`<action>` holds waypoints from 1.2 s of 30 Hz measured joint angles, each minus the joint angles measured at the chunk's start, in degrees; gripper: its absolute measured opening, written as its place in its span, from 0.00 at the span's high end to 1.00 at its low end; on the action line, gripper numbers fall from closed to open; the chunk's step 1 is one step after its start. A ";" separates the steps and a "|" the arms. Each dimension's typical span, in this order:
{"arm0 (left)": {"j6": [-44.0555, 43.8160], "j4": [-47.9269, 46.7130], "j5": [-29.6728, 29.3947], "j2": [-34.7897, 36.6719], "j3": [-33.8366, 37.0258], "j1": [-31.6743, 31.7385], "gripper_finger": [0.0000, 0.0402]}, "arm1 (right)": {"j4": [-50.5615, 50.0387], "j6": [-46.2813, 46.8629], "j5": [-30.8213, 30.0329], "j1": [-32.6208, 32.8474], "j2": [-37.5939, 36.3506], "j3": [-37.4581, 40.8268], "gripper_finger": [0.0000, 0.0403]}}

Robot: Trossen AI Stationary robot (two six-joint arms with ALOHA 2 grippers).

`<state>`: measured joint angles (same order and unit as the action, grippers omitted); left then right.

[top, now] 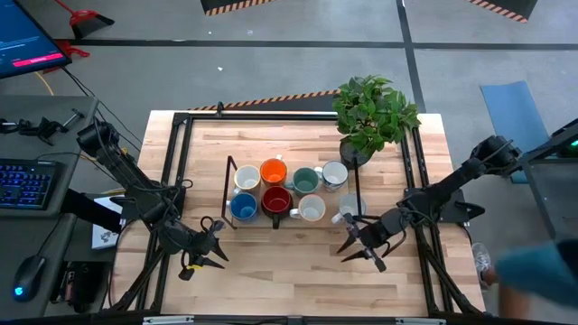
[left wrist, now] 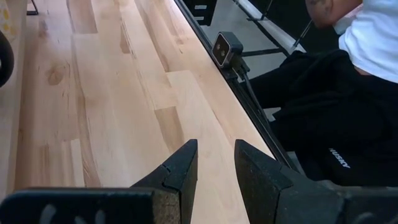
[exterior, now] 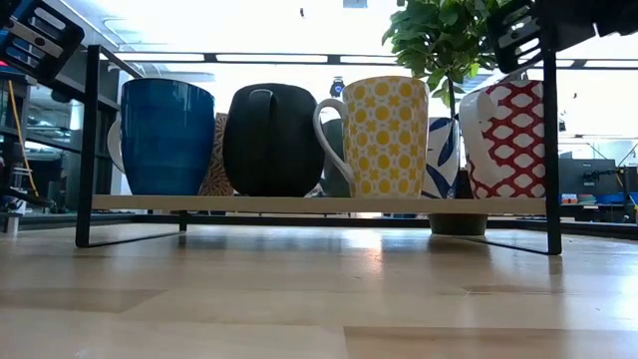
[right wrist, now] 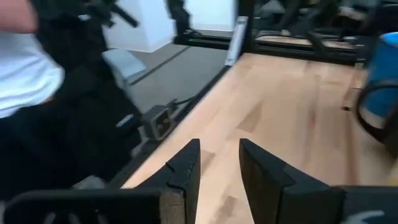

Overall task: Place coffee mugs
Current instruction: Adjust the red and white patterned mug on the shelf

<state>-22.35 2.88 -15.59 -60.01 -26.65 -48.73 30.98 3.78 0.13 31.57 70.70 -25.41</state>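
Observation:
Several mugs stand close together on a low black wire rack [top: 229,193] at the table's middle: cream [top: 246,178], orange [top: 274,171], teal [top: 305,181], white [top: 335,173], blue [top: 243,207], red [top: 276,201], white [top: 312,209] and a pale one [top: 350,206]. The low view shows their sides: blue [exterior: 166,137], dark [exterior: 271,140], yellow-patterned [exterior: 384,137] and red-patterned [exterior: 508,140]. My left gripper [top: 212,242] [left wrist: 214,163] hovers open near the rack's near left corner. My right gripper [top: 359,242] [right wrist: 217,163] hovers open near its near right corner, with the blue mug [right wrist: 382,81] off to its side.
A potted plant [top: 370,113] stands at the rack's far right end. A small camera [left wrist: 227,46] [right wrist: 158,121] sits on the table's near edge. A person in a white shirt and dark trousers [left wrist: 336,112] is just beyond that edge. Bare wood [top: 280,262] lies between the grippers.

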 joint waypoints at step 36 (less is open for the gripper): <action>0.00 -0.01 0.00 0.00 0.00 -0.02 0.77 | -31.95 0.71 -3.22 -0.32 -0.44 -18.39 0.77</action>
<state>-22.35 2.87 -15.59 -60.01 -26.65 -48.75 -0.96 4.49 -3.09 31.25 70.26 -43.80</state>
